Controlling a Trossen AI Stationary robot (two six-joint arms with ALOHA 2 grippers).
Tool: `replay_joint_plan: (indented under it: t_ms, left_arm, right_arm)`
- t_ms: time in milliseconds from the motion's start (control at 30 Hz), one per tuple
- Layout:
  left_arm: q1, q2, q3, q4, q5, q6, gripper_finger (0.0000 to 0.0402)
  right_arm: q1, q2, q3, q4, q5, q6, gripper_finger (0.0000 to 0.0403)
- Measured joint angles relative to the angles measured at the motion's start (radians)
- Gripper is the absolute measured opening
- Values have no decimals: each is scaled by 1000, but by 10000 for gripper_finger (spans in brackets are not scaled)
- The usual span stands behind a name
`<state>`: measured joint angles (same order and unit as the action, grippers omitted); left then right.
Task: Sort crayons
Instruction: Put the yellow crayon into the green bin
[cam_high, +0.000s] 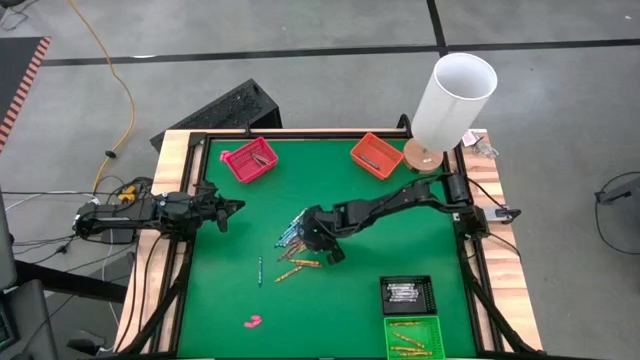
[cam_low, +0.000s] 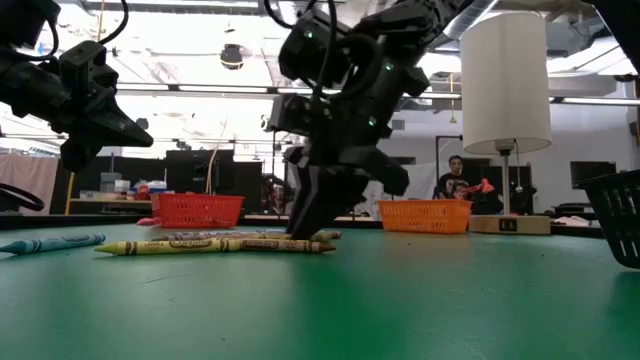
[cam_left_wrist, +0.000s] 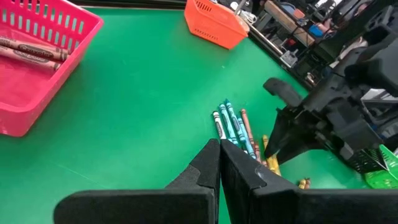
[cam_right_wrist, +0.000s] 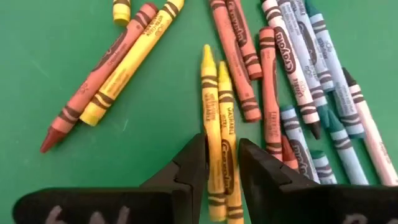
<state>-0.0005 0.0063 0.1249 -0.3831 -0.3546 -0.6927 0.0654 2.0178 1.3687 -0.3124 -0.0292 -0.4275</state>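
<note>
**Two yellow crayons between the right fingers**

Four baskets and trays stand on the green table (cam_high: 230, 300): a pink basket (cam_high: 249, 161) and an orange basket (cam_high: 376, 155) near the far edge, a black tray (cam_high: 407, 293) and a green tray (cam_high: 413, 337) at the near right corner. A white lamp (cam_high: 452, 100) stands at the far right corner.

The left gripper (cam_high: 233, 208) hangs above the left edge of the table, its fingers pressed together and holding nothing.

The right gripper (cam_right_wrist: 222, 171) is down on the table near the middle, at the pile of crayons (cam_high: 298, 240). Its jaws are about a quarter open, and two yellow crayons (cam_right_wrist: 219, 134) lie side by side in the gap between them. I cannot tell if the fingers already press on them or only stand beside them. Brown-red, blue and white crayons lie just beside on one side, and an orange and a yellow one lie apart on the other side. One teal crayon (cam_high: 260, 270) lies alone, nearer the front edge, and a small pink lump (cam_high: 252, 322) lies close to the front edge.

What could go wrong, in my judgement: because two crayons sit in the gap, both may be lifted together, or one may slip out and roll. The red crayon (cam_right_wrist: 267, 93) touching the right finger may also be dragged along.
</note>
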Motion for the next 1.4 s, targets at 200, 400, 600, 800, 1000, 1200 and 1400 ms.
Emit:
replay_joint_plan:
  t_ms: [200, 400, 600, 800, 1000, 1200, 1400]
  left_arm:
    - [0, 0, 0, 0, -5, 0, 0]
    - [0, 0, 0, 3, -24, -5, 0]
    - [0, 0, 0, 3, -24, -7, 0]
    - [0, 0, 0, 4, -36, -5, 0]
    - [0, 0, 0, 5, -48, -1, 0]
    - [0, 0, 0, 7, -50, 0, 0]
    - [0, 0, 0, 7, -50, 13, 0]
  right_arm:
    - [16, -1, -6, 4, 9, -15, 107]
    - [25, -1, -7, -17, 8, -15, 107]
    - [59, -33, -1, -46, 0, -20, 107]
    - [48, -91, 11, -29, 1, -26, 107]
    - [41, -74, 9, -28, -24, 3, 107]
    - [66, -65, -17, 2, -29, 3, 107]
    - [55, -65, -60, 23, -27, 29, 107]
